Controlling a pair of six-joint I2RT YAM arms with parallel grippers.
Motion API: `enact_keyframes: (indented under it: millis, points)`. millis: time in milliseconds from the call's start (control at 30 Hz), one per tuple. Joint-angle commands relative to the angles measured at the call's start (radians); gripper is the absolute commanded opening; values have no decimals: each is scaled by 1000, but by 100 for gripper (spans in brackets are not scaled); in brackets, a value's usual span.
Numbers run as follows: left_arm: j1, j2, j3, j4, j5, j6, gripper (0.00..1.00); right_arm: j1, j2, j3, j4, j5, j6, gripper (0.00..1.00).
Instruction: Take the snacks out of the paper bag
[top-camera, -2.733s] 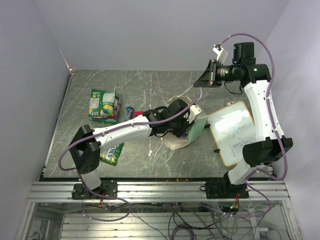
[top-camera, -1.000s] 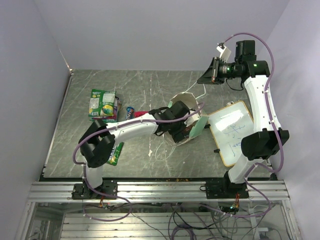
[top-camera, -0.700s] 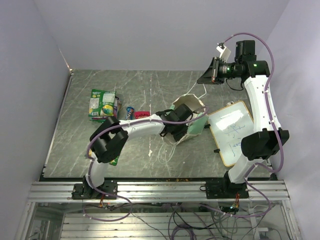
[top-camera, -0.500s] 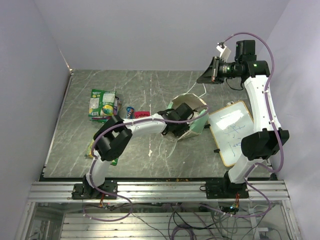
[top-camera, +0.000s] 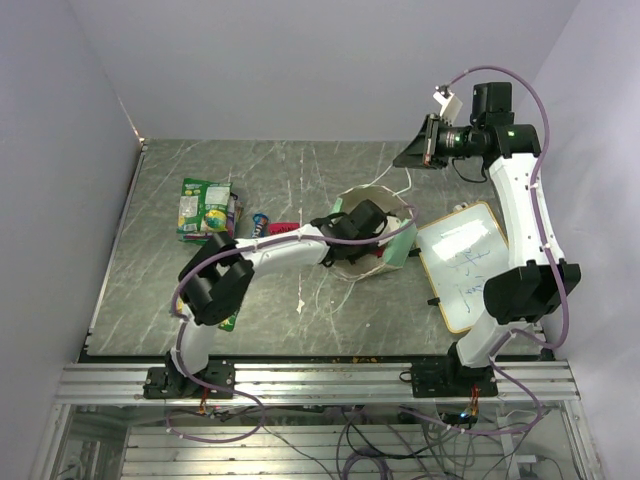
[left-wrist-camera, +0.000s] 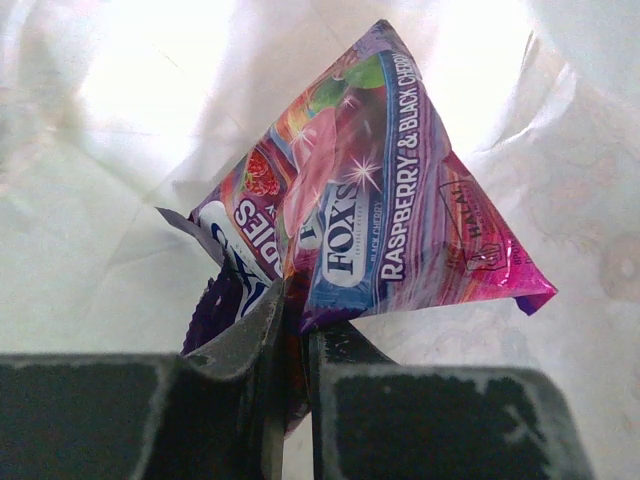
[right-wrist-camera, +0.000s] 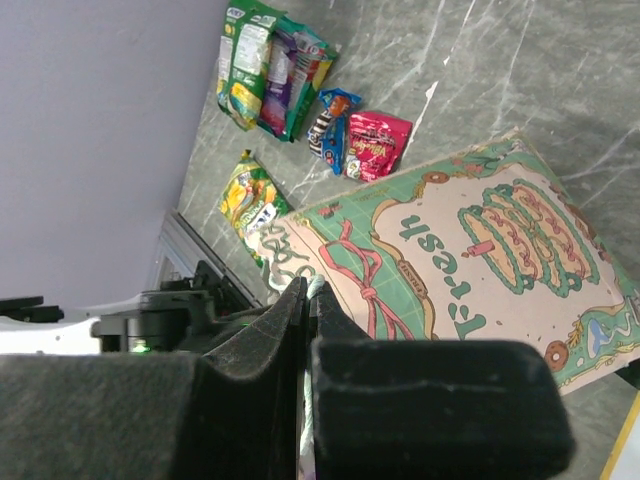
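The dark marbled table (top-camera: 300, 170) carries a whiteboard (top-camera: 465, 265) on its right side. Just left of the board is the paper bag (top-camera: 398, 245), tilted, with its rounded mouth open towards the overhead camera. The left arm reaches across from the near-left and ends inside that mouth, so it is the arm on the job. The right arm stands high at the back, well above the bag. Several snacks lie on the table to the left, well apart from the bag: the green bags (top-camera: 205, 208), then the blue bar (top-camera: 260, 223) with the red packet (top-camera: 286, 229) just beside it. Inside the bag, a purple-pink candy bag (left-wrist-camera: 380, 220) is the thing in hand. The left gripper (left-wrist-camera: 295, 312) has its jaws drawn narrow, pinching the packet's lower corner. In the wrist view the packet's long axis runs up and rightward away from the fingertips, deeper into the pale paper walls. The way out therefore looks to be straight back along the gripper's own line of approach, with the packet trailing corner-first through the mouth. The right gripper (right-wrist-camera: 305, 292) is closed tight on a thin white string handle (right-wrist-camera: 316, 290), apparently holding the bag up and open.
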Motion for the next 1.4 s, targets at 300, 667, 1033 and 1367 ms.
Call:
enact_keyframes:
  millis: [300,667,1033,1367]
  points:
    - [-1,-288,8,-58,38,-127,7,-5,-90,-118,122,-16,41,0]
    - [-2,-474,121,-164,130,-202,7,-4,-49,-55,128,35,38,0]
    - [-2,-776,15,-76,-204,-369,7,-4,-31,-68,133,17,34,0]
    - [11,-682,118,-1133,-919,-1522,7,5,-13,-63,132,-7,32,0]
